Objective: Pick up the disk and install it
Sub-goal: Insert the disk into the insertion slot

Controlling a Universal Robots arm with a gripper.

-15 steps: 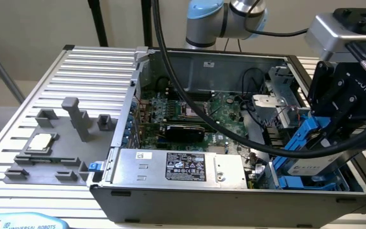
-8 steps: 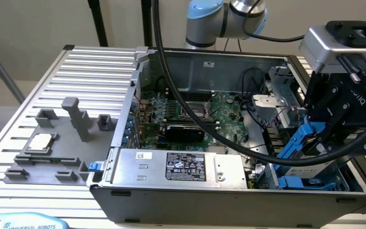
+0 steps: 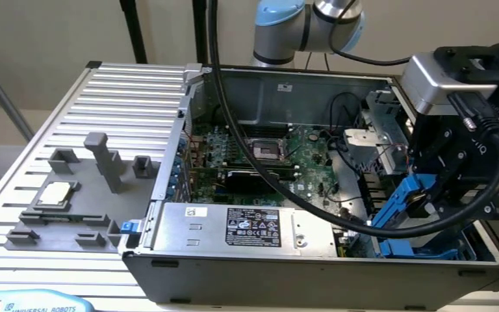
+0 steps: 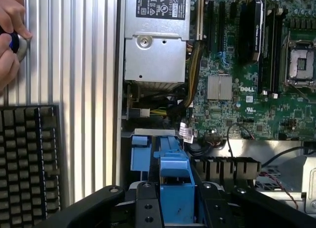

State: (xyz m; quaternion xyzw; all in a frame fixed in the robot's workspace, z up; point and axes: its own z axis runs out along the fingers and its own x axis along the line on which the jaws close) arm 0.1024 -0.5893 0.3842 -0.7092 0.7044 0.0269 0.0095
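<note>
At the exterior view's right end of the open computer case, the disk is pinched by its blue frame between the gripper fingers. It is held just inside the case, near the green board.

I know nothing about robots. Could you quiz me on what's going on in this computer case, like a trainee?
1. True or false: the gripper is shut on the disk in its blue carrier.
2. Where does the processor chip lie? A on the grey fixture outside the case; B in the motherboard socket; C in the gripper.
3. Fill in: the power-supply box has a label coloured ____.
Key: 1 true; 2 A; 3 black.
</note>
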